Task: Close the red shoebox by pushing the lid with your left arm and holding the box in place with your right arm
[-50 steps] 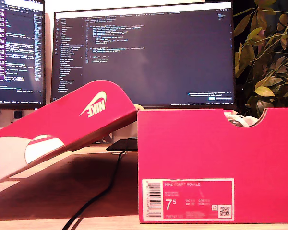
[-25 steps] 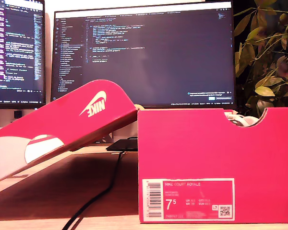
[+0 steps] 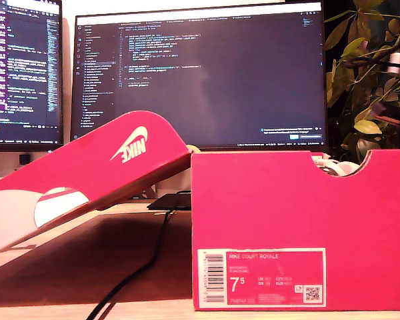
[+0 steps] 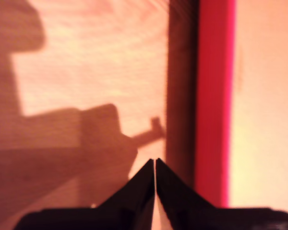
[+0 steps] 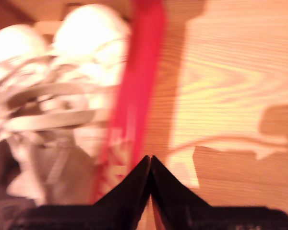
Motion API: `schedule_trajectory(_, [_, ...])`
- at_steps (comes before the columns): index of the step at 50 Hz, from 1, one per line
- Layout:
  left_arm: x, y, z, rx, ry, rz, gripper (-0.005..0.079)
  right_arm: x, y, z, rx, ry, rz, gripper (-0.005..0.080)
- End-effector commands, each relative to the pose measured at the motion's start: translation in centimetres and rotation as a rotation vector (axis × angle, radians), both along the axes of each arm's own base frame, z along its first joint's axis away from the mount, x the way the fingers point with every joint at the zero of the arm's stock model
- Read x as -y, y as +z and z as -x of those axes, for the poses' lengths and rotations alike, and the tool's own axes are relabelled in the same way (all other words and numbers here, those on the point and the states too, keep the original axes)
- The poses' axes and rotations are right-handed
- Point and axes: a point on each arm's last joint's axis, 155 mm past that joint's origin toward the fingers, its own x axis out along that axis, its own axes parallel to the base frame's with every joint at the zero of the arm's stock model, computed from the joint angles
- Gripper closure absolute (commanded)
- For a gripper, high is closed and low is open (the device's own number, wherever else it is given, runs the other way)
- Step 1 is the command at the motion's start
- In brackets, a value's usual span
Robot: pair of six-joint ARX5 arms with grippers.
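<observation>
Two black grippers show, one in each wrist view. My first gripper [image 4: 155,165] has its jaws pressed together with nothing between them. It hangs over the wooden counter [image 4: 86,72], just beside a straight red edge, the lid [image 4: 213,96]. That picture is blurry, so I cannot tell if the gripper touches the red edge.

My second gripper [image 5: 150,163] also has its jaws pressed together on nothing. It hangs right by the thin red wall of the box [image 5: 139,72]. White shoes [image 5: 62,86] with laces lie inside, soft and fuzzy in this blurred picture.

From the exterior view, the box [image 3: 300,227] is smooth red cardboard. It stands on the counter [image 3: 67,253] at the exterior view's right, cut off by that edge. A red label [image 3: 261,277] with a white border and a 7.5 is stuck on its front. A round notch in the top rim lets a bit of white shoe [image 3: 333,167] peek out.

The lid [image 3: 87,173] is open, sloping down toward the exterior view's left. It has a white logo. A black cable [image 3: 147,260] runs across the counter. Two monitors [image 3: 200,73] glow behind, and a leafy plant [image 3: 367,80] partly hides a blurry part of an arm [image 3: 397,67].
</observation>
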Motion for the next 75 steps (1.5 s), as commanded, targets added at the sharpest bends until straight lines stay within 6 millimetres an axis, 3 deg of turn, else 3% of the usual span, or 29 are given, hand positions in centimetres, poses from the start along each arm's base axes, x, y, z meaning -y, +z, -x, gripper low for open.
schedule_trajectory(1, [0.3,-0.1,0.1,-0.003,-0.017,0.004,0.0762,-0.9,0.6,-0.6,0.022,0.025,-0.005,0.0764])
schedule_trajectory(13, [2.4,0.0,1.2,-0.033,-0.074,0.061,0.0762,-2.2,0.7,-0.4,0.028,0.061,-0.008,0.0765])
schedule_trajectory(27, [4.9,-2.7,2.8,-0.131,-0.157,0.083,0.0762,-2.2,0.6,-0.3,0.023,0.061,-0.007,0.0764])
schedule_trajectory(32, [5.4,-2.8,2.7,-0.117,-0.173,0.09,0.0762,-2.2,0.6,-0.2,0.019,0.062,-0.007,0.0764])
schedule_trajectory(52, [6.8,-0.1,1.7,-0.054,-0.201,0.222,0.0762,-2.4,0.4,0.0,0.008,0.069,-0.006,0.0764])
schedule_trajectory(59, [6.3,1.1,0.7,-0.021,-0.19,0.232,0.0762,-2.5,0.3,0.2,0.0,0.073,-0.005,0.0764])
schedule_trajectory(75, [4.8,6.4,-1.6,0.102,-0.165,0.222,0.0762,-3.5,0.0,0.9,-0.017,0.104,-0.002,0.0764])
